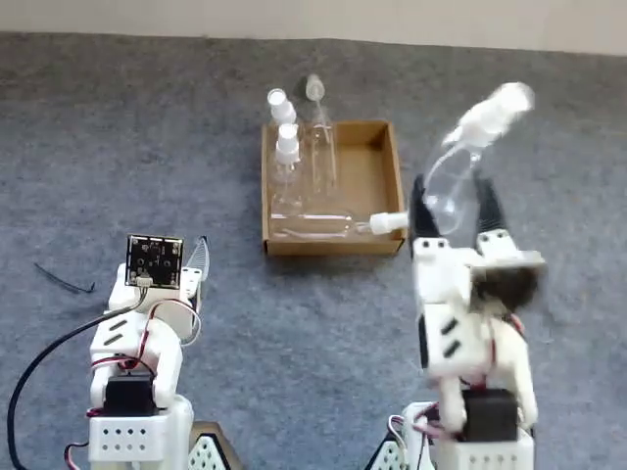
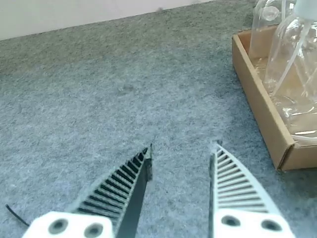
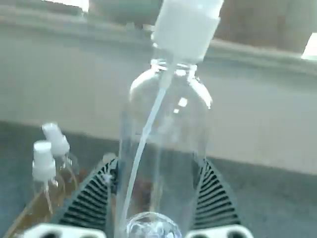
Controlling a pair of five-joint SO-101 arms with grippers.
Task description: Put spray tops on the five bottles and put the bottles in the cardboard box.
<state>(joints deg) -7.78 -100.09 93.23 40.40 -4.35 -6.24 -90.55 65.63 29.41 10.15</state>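
A spray-topped bottle (image 1: 451,168) is pinched, tilted, between the jaws of the right gripper (image 1: 453,208) beside the cardboard box (image 1: 392,171); the jaws of the left gripper (image 2: 182,148) are held spread.

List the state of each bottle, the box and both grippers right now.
Held bottle, spray top on, raised and tilted.
Right gripper, shut on held bottle.
Left gripper, open, empty.
Cardboard box, open, four bottles inside.
Lying bottle, on its side, spray top on.
Front upright bottle, standing, spray top on.
Back upright bottle, standing, spray top on.
Third bottle, tilted back over the box's back edge, top unclear.
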